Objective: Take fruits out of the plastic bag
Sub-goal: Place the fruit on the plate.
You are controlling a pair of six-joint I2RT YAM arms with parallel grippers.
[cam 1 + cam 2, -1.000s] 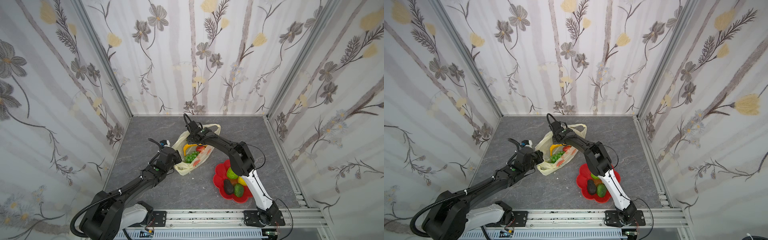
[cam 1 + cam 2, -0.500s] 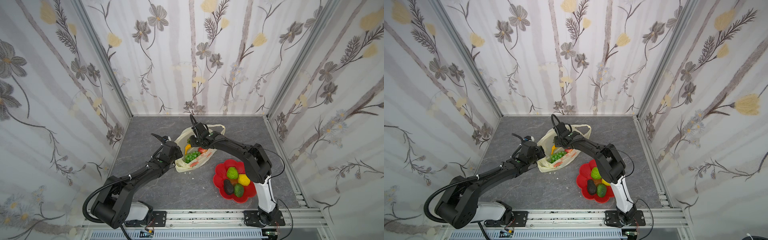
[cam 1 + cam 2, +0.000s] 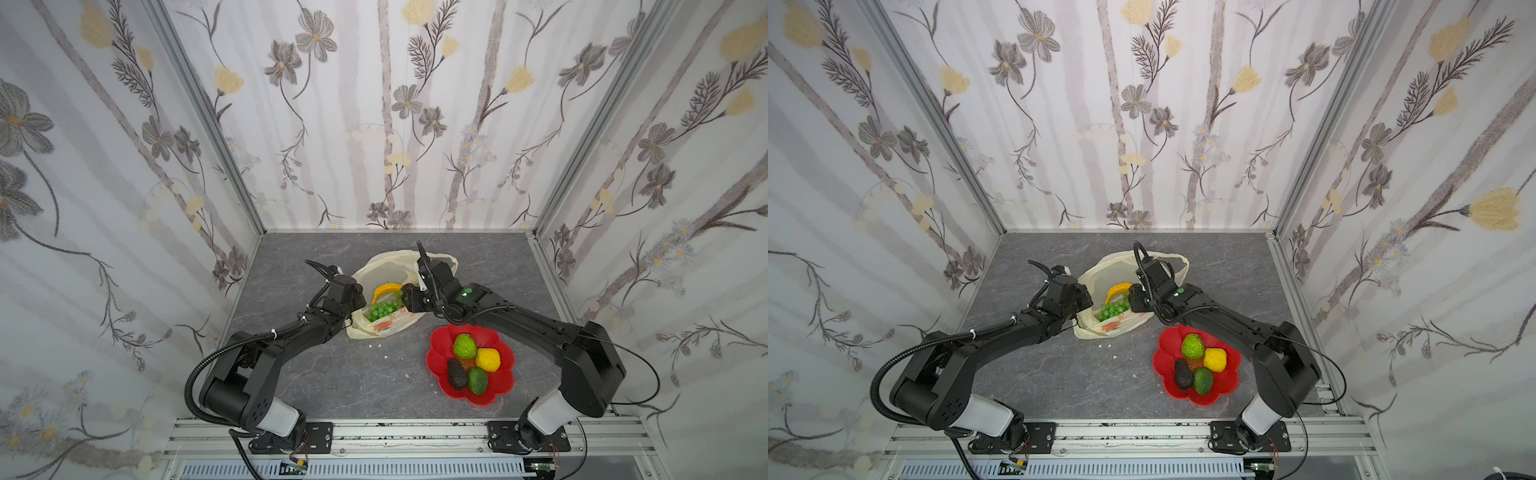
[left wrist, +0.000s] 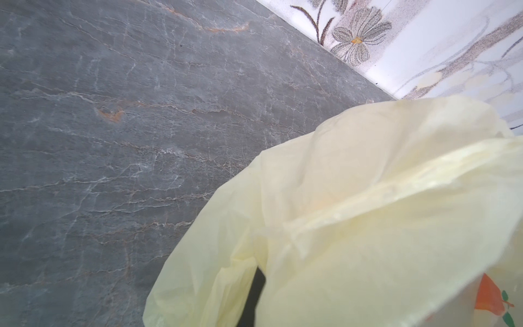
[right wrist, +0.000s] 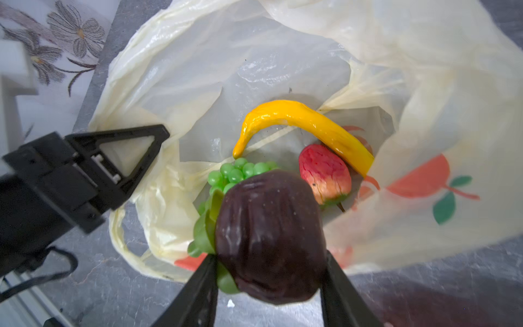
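Observation:
The plastic bag (image 3: 384,270) (image 5: 283,56) lies open on the grey table. Inside it lie a yellow banana (image 3: 384,289) (image 5: 297,119), a green grape bunch (image 3: 382,309) (image 5: 237,172) and a red and yellow fruit. My right gripper (image 5: 268,260) (image 3: 409,297) is shut on a dark maroon fruit (image 5: 268,235), held over the bag's mouth just above the grapes. My left gripper (image 3: 359,301) (image 3: 1086,301) is shut on the bag's left rim and keeps it open. In the left wrist view pale plastic (image 4: 368,198) covers its fingers almost entirely.
A red flower-shaped dish (image 3: 440,345) (image 3: 1163,361) stands near and to the right of the bag. It holds a green lumpy fruit (image 3: 464,345), a yellow lumpy fruit (image 3: 488,359), a dark avocado (image 3: 457,374) and a green avocado (image 3: 478,380). Small white crumbs (image 3: 376,344) lie beside the bag.
My right gripper has drawn back from deep in the bag toward its near side with the dark fruit in it. My left gripper has moved up and right, taking the bag rim with it.

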